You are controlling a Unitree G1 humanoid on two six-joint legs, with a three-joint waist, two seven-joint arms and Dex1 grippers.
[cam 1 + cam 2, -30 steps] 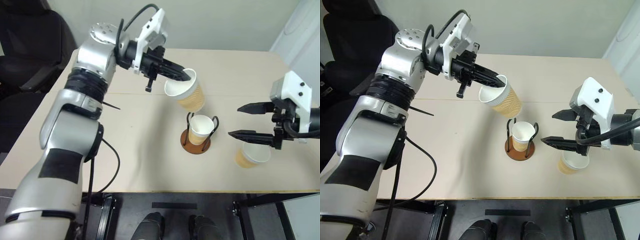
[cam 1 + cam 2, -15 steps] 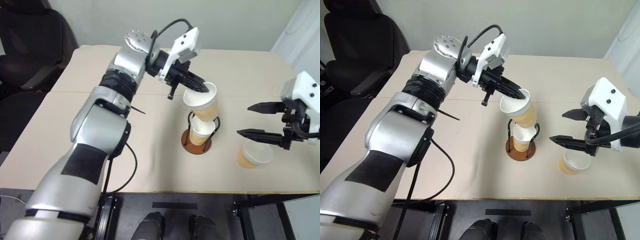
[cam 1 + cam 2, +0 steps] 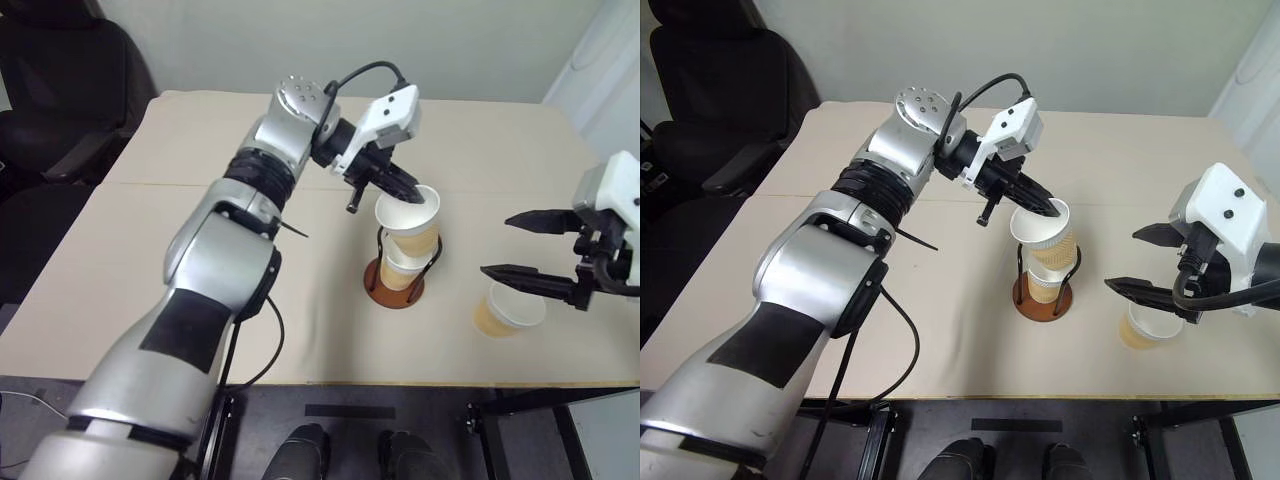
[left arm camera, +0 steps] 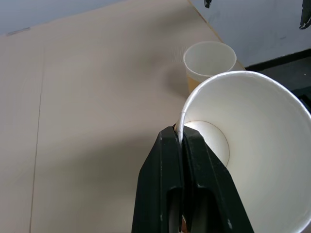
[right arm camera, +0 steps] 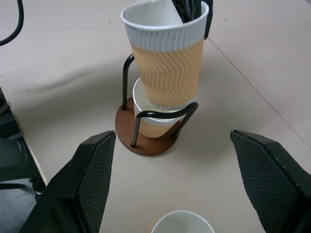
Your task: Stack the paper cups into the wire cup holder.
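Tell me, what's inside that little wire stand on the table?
The wire cup holder holds one paper cup. A second cup, pinched at its rim by the left gripper, is nesting into it, covering the lower cup's inside, so its contents can't be seen.

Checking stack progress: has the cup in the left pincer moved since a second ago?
Yes. The held cup came down and rightward, now entering the cup in the wire cup holder.

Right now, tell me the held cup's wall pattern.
Tan-orange wavy ribbing below a white ribbed rim band; right wrist view.
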